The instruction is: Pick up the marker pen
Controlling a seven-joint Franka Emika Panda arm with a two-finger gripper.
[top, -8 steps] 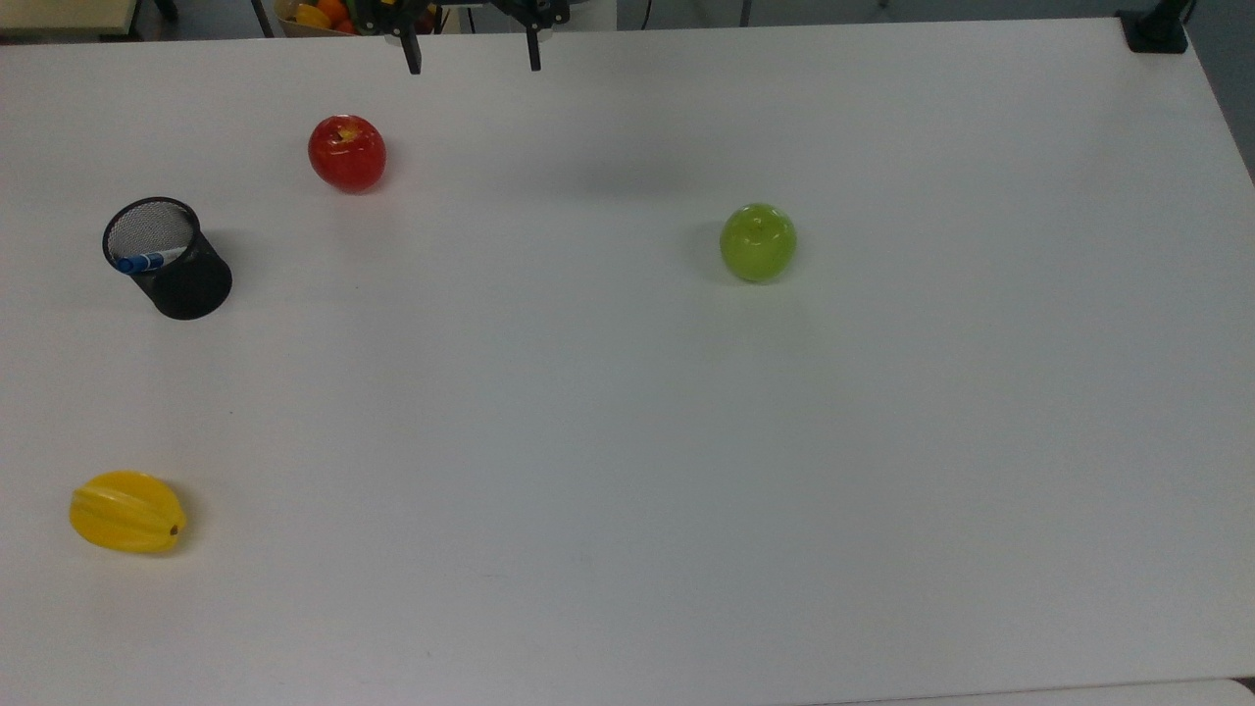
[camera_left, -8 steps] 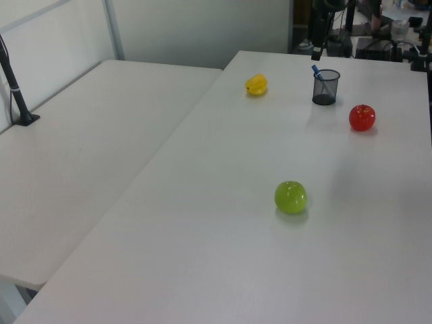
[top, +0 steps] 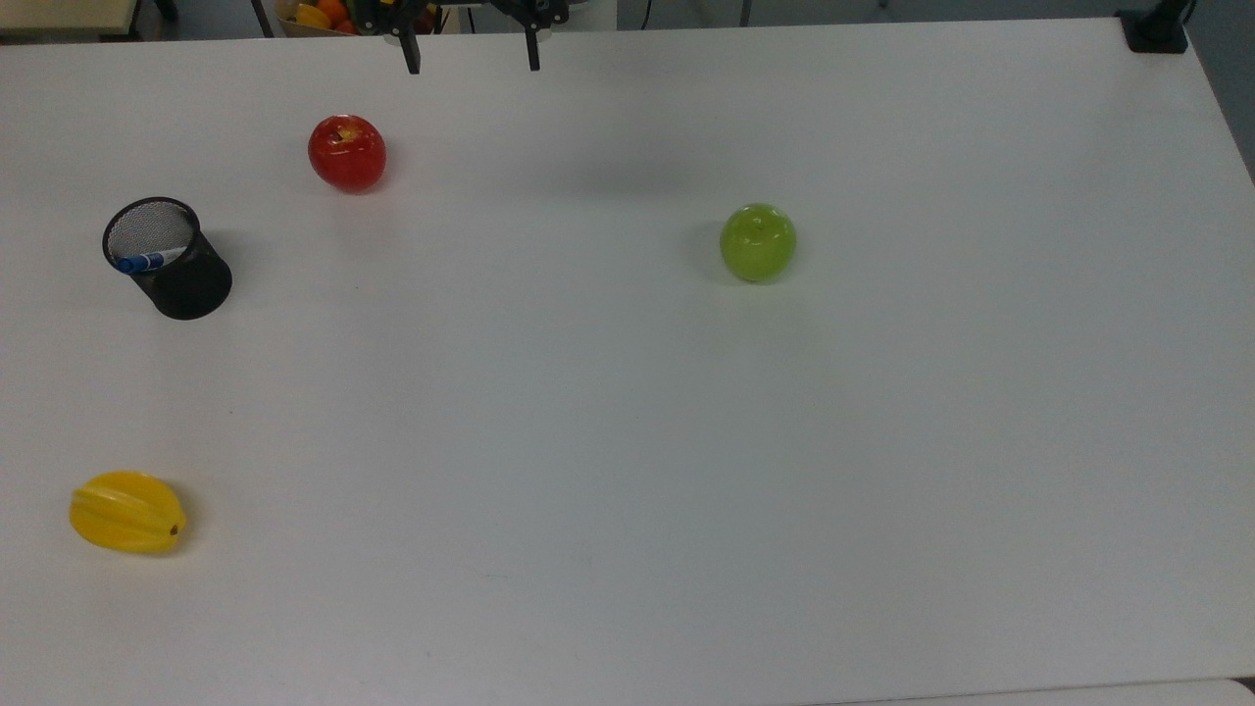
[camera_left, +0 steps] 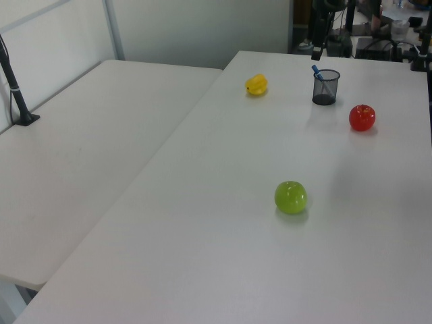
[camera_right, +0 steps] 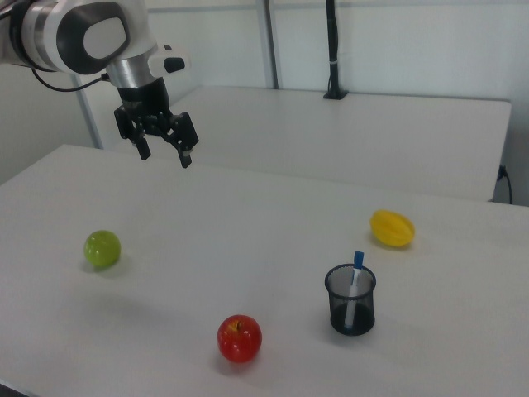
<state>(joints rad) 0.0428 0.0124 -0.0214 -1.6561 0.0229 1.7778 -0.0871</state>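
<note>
Up high, the gripper (camera_right: 164, 155) hangs in the air over the white worktop (top: 627, 441), and its jaws are spread wide with nothing between them. In the top view the two dark fingertips (top: 413, 61) poke in at the worktop's far edge.

The marker pen (camera_right: 355, 279) stands inside a black mesh cup (camera_right: 350, 299). It leans against the cup's rim, and its blue end sticks out over the top. In the top view the cup (top: 169, 258) sits close to the worktop's left edge, and the marker pen (top: 147, 261) lies against its inner wall. The cup is well apart from the gripper.

A red apple (top: 347, 152) sits near the far edge in the top view, between the cup and the gripper. A green apple (top: 758, 241) sits near the middle of the worktop. A yellow fruit (top: 127, 512) lies close to the near left corner in the top view
</note>
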